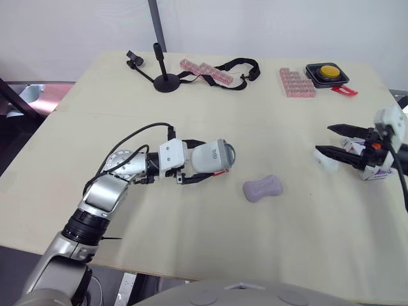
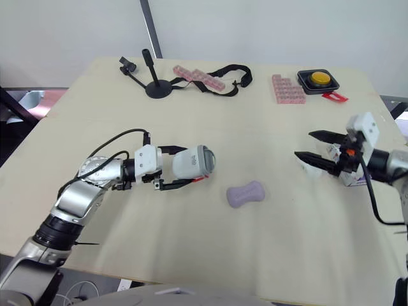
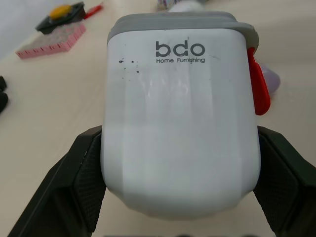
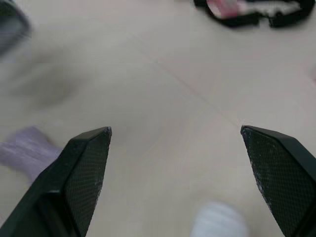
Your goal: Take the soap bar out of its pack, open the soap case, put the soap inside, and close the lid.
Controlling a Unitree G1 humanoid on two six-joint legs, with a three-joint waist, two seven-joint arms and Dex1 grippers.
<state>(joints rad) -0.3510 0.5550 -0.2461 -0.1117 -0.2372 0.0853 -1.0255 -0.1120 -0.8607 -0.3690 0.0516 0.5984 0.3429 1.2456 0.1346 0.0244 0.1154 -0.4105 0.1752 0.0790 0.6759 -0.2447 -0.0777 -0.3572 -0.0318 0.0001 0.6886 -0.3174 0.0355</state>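
Observation:
The white soap case (image 1: 213, 157), with a grey lid and a red latch (image 3: 258, 89), lies on its side just above the table at centre left. My left gripper (image 1: 199, 160) is shut on it, and its fingers (image 3: 74, 182) press both side walls. The lid looks closed. The bare purple soap bar (image 1: 262, 188) lies on the table to the right of the case, touching nothing. Farther right, my right gripper (image 1: 322, 139) hangs open and empty, pointing toward the soap. The white and purple soap pack (image 1: 377, 171) sits under the right wrist, with a small white piece (image 1: 326, 160) beside it.
Along the far edge stand a black stand (image 1: 164, 76), a pink strip with a black strap (image 1: 205, 70), a pink block tray (image 1: 296, 83), a yellow button box (image 1: 327, 72) and a red tag (image 1: 344, 91). The table's front edge (image 1: 191, 277) runs close below.

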